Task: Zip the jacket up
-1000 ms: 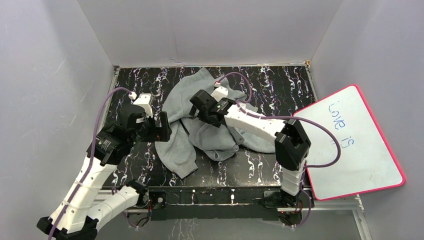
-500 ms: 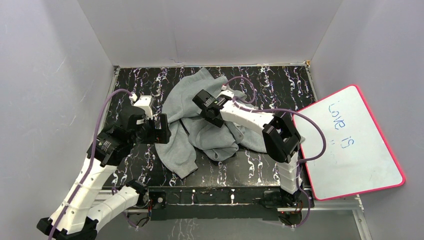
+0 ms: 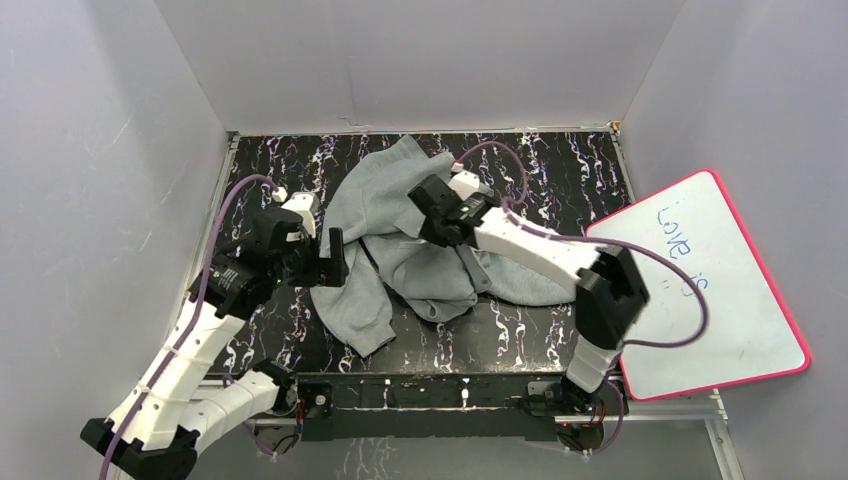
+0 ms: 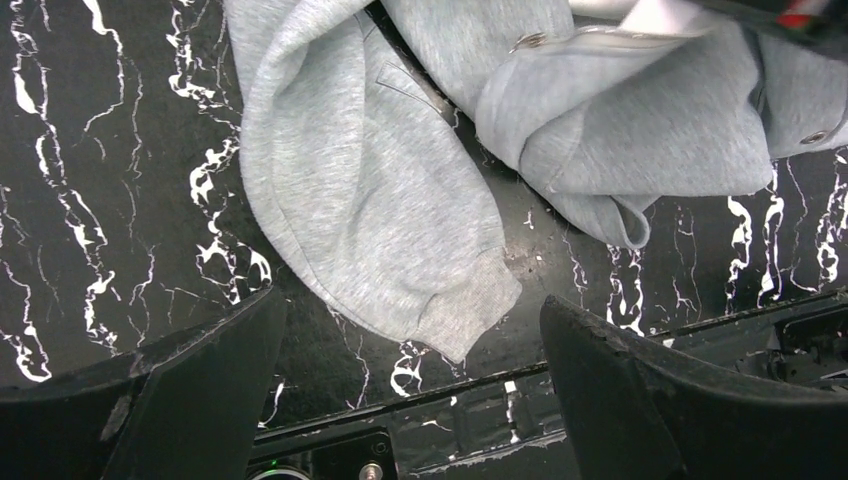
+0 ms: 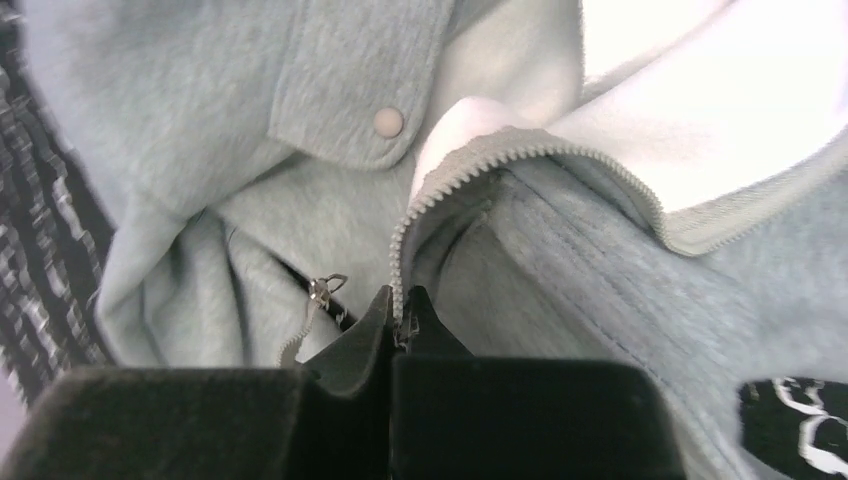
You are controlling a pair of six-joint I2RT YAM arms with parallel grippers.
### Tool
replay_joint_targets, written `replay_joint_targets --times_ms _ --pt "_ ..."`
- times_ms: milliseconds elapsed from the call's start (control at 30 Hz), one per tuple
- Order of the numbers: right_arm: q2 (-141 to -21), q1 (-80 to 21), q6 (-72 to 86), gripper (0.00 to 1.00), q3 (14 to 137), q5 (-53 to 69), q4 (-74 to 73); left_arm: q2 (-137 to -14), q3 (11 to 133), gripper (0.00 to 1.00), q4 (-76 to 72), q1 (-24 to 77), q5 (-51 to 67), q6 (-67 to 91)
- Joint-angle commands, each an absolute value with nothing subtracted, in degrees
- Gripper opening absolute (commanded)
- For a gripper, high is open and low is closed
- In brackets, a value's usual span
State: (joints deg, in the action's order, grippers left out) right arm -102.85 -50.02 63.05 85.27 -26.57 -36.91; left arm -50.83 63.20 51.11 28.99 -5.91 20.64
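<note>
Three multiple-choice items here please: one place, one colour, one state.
1. The whiteboard lies: A) at the far wall B) at the table's right side C) left of the arms.
2. The jacket is: A) light grey B) red C) navy.
3. The right end effector is: A) wide open B) out of view C) shut on the zipper edge.
1B: top view shows it there. 2A: grey in every view. 3C: wrist view shows the teeth pinched.

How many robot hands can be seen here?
2. The left hand hangs open over a sleeve of the jacket; the right hand is shut on its zipper edge.
</note>
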Motion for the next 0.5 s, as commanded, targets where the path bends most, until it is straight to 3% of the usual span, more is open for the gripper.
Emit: replay_joint_targets --times_ms 0,233,467 --pt "-89.22 -48.2 53.07 0.0 78.41 -23.31 -30.59 -51.53 63.41 0.98 50.21 29.18 -2.73 21.0" --pt "-69.68 -46.57 40.59 0.0 66.1 -16.73 -30.32 -56.85 63.67 0.98 46.31 29.18 3.19 22.67" --pt "-58.83 -46.49 38.95 0.0 61.75 -18.35 -44.53 -61.54 64.0 0.98 42.3 29.18 7.06 23.97"
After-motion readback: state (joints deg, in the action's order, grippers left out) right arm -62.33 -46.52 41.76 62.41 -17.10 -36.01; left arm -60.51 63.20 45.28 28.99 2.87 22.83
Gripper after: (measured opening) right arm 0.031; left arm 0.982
